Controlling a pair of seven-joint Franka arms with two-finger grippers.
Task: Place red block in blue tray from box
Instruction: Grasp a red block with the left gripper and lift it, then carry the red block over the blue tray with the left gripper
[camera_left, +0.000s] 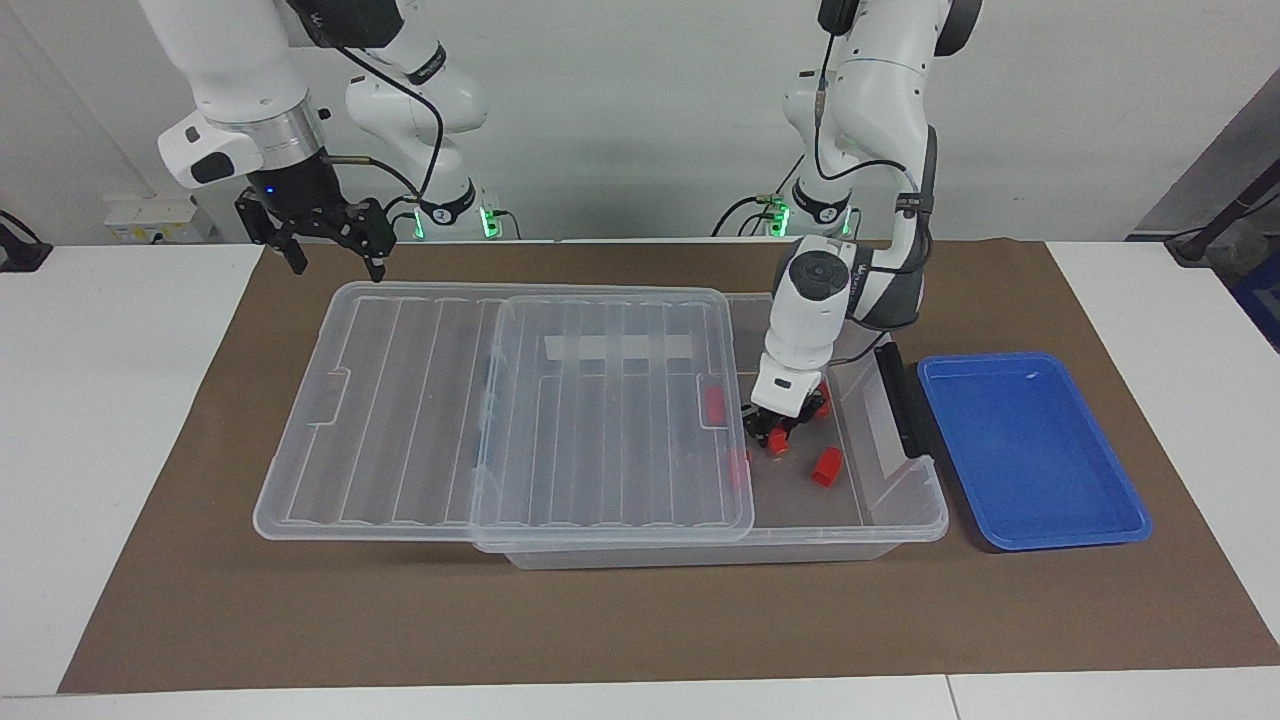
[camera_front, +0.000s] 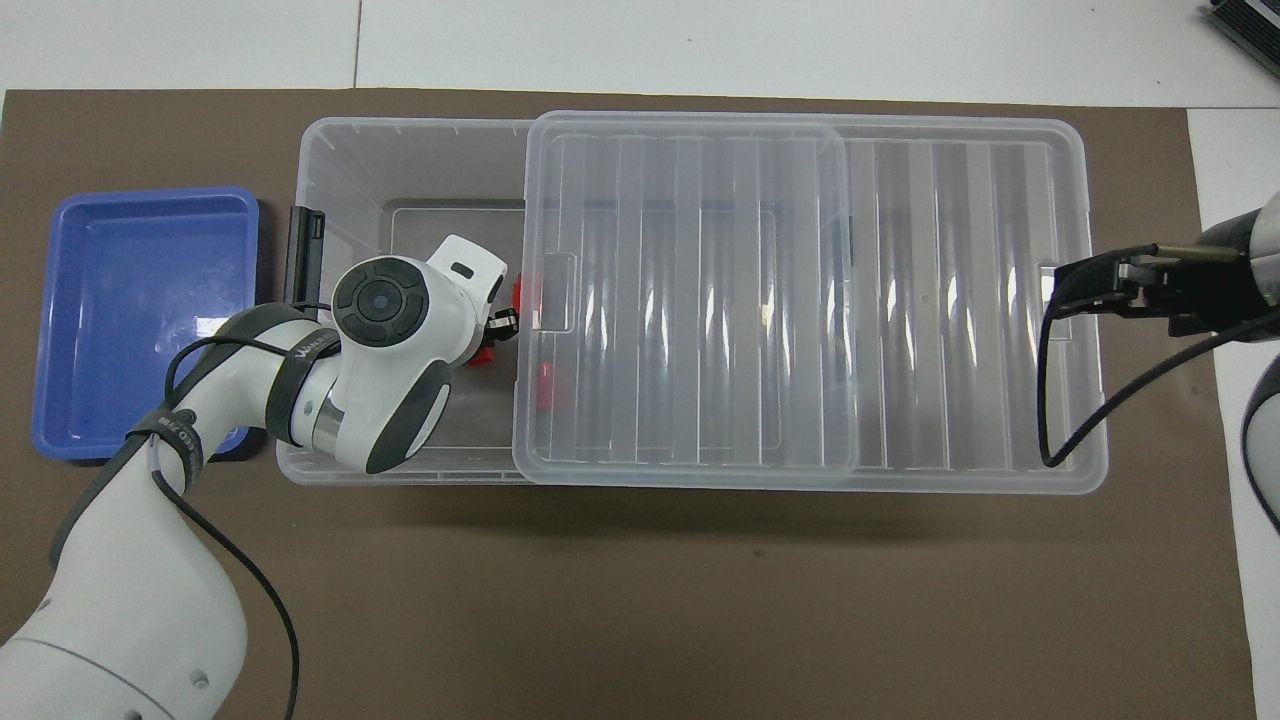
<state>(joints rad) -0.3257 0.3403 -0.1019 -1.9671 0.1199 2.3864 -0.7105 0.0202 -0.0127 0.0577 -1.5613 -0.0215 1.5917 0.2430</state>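
Observation:
The clear box (camera_left: 900, 520) lies on the brown mat with its ribbed lid (camera_left: 500, 400) slid toward the right arm's end, so one end stands open. My left gripper (camera_left: 780, 432) reaches down into that open end and is shut on a red block (camera_left: 779, 439) at the box floor. In the overhead view the left arm's wrist covers most of the left gripper (camera_front: 498, 330) and the red block (camera_front: 485, 356). The blue tray (camera_left: 1020, 440) sits beside the box at the left arm's end, with nothing in it. My right gripper (camera_left: 338, 265) hangs open over the lid's end.
A second red block (camera_left: 826, 466) lies loose on the box floor beside the held one. Two more red blocks (camera_left: 714, 402) show through the lid's edge. A black clip handle (camera_left: 903, 400) stands on the box end by the tray.

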